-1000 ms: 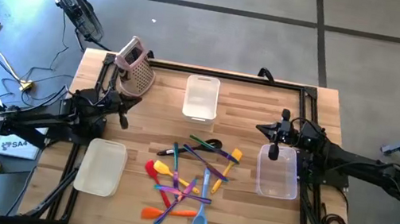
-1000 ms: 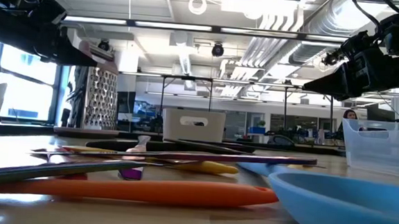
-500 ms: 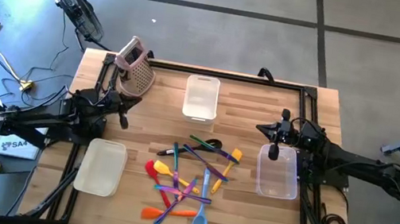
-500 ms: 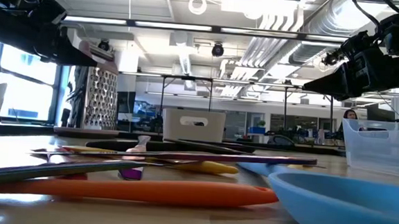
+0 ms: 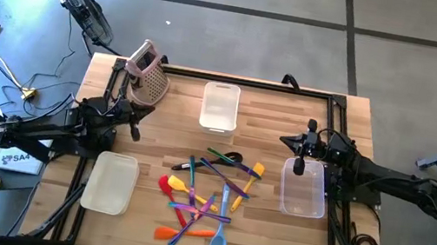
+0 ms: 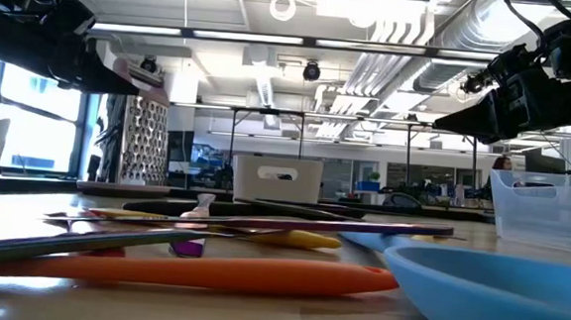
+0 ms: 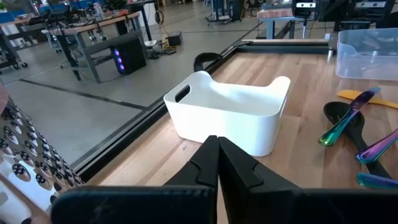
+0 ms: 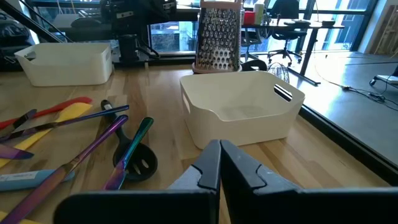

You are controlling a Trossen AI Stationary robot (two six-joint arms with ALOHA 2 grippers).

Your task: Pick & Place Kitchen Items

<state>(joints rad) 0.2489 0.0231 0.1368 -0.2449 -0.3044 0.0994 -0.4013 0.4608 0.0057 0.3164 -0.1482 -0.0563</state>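
While both arms are parked above table, nothing is gripped. Left gripper (image 5: 134, 131) held at 9 o'clock side, fingers pressed fully together, empty, just beside pink grater (image 5: 148, 76). Right gripper (image 5: 299, 164) held at 3 o'clock side, also clamped closed on nothing, over far end of clear bin (image 5: 304, 189). Kitchen items (image 5: 206, 198) left piled loose around centre toward 6 o'clock, between cream bin (image 5: 110, 182) and clear bin. White bin (image 5: 220, 105) seen at 12 o'clock.

Pale planked wooden table top (image 5: 159, 219) with smooth matt finish, glossy iridescent metallic-handled utensils (image 8: 127, 152), perforated shiny metal box grater (image 8: 218, 37), translucent clear plastic rectangular bin (image 5: 303, 191)
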